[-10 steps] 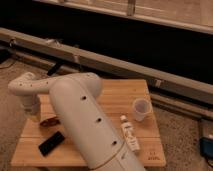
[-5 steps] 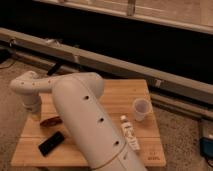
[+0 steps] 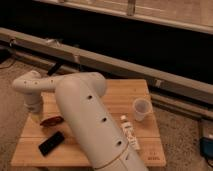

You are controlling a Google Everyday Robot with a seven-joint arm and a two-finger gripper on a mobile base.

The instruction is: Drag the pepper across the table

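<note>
Gripper (image 3: 39,116) at frame left above table (image 3: 125,92); pepper (image 3: 51,121) just right of it; phone (image 3: 51,143) below; cup (image 3: 141,109), tube (image 3: 129,132) right.

My hand (image 3: 36,112) has lifted a little above the pepper (image 3: 52,120), which now lies a touch farther from the phone (image 3: 51,143).

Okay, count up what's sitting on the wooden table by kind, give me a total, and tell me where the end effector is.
Pepper: 1
Black phone: 1
Pale cup: 1
White tube: 1
Total on the table: 4
End effector: at the table's left side, just above the pepper's left end.
</note>
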